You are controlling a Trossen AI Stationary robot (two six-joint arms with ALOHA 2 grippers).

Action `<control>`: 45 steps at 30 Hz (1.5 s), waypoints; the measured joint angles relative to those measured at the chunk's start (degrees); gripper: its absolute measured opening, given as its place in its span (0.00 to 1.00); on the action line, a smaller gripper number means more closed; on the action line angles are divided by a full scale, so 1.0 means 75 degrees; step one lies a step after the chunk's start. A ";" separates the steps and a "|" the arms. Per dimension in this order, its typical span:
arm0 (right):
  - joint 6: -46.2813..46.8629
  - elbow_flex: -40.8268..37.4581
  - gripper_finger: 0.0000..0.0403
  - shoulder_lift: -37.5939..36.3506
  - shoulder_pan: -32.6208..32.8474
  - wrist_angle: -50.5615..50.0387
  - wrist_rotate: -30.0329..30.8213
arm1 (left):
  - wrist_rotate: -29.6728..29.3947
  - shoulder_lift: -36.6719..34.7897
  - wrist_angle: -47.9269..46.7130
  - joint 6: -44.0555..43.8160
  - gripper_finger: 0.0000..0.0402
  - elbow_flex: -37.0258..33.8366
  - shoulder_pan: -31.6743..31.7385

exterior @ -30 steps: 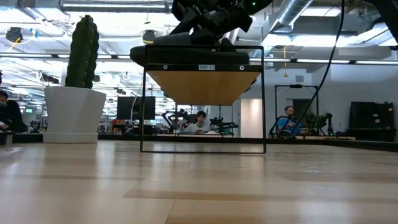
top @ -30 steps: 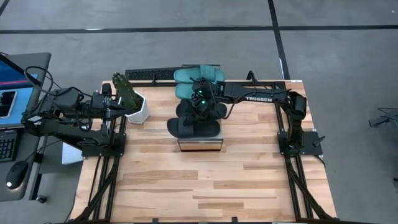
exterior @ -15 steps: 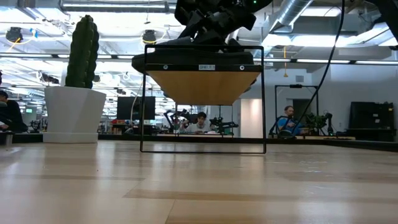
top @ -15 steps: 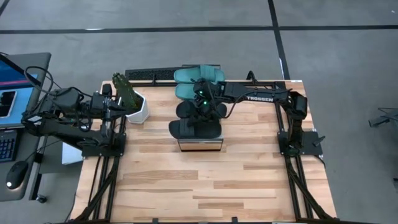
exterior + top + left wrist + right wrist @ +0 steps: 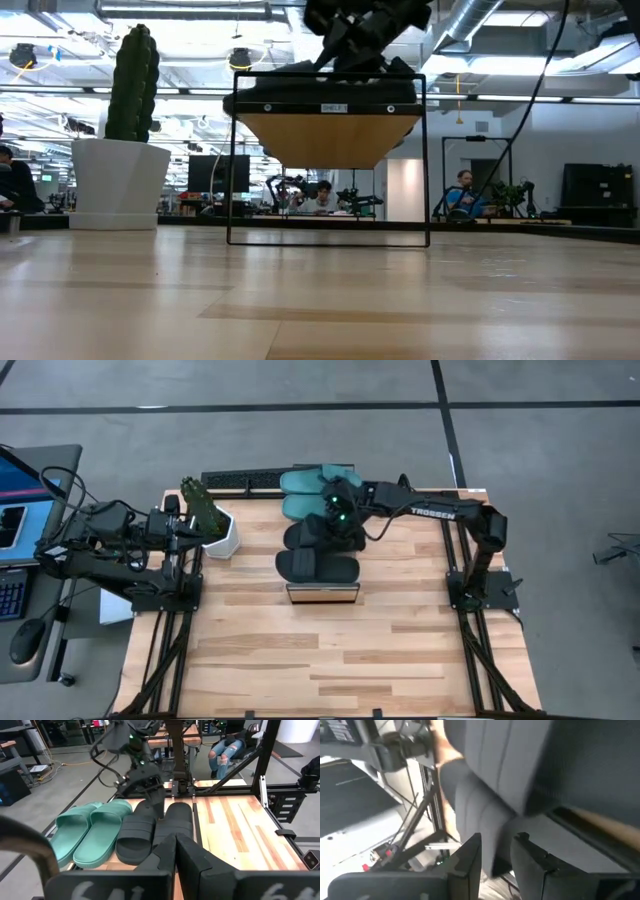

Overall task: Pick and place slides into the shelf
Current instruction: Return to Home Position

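Note:
Four slides lie side by side, soles down, on the shelf point(image 5: 322, 593). Two teal slides point(image 5: 312, 493) are at its far end and two black slides point(image 5: 318, 552) at its near end. In the left wrist view the teal slides point(image 5: 90, 832) and black slides point(image 5: 150, 832) show clearly. My right gripper point(image 5: 336, 523) hangs open just over the right ends of the black slides point(image 5: 147, 795). I cannot tell whether it touches them. My left gripper point(image 5: 175, 845) is shut on nothing at the table's left edge, beside the cactus.
A cactus in a white pot point(image 5: 214, 528) stands at the table's far left, close to my left gripper; it also shows in the low view point(image 5: 120, 130). A dark bar point(image 5: 240, 482) lies along the far edge. The wooden tabletop point(image 5: 330, 660) lies open nearer the camera. People sit in the room behind.
My right gripper has moved toward the table's right and far edges, off the nearest black slide. That slide has slid a little toward the right on the shelf top and now lies squarer with the other black one.

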 joint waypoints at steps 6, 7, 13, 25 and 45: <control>-0.0528 0.0006 0.23 -0.0177 -0.0009 -0.0386 -0.0120 | -0.0005 0.0051 -0.0002 -0.0130 0.00 -0.0003 0.0000; -0.0692 -0.0001 0.23 -0.0258 -0.0009 -0.0601 -0.0110 | -0.0006 0.0054 -0.0017 -0.0186 0.00 -0.0003 -0.0001; -0.1764 -0.0009 0.23 -0.1036 -0.0001 -0.1033 0.1202 | -0.0067 0.0046 -0.0069 -0.0291 0.00 -0.0002 -0.0002; -0.7683 -0.0014 0.23 -0.4011 0.0951 0.0533 0.5547 | -0.0756 -0.1434 0.0922 0.0695 0.00 -0.0374 -0.0001; -0.9599 -0.8433 0.23 -1.0148 0.2550 0.6494 0.4750 | 0.1155 -0.3815 0.3233 -0.1052 0.00 -0.4019 0.0213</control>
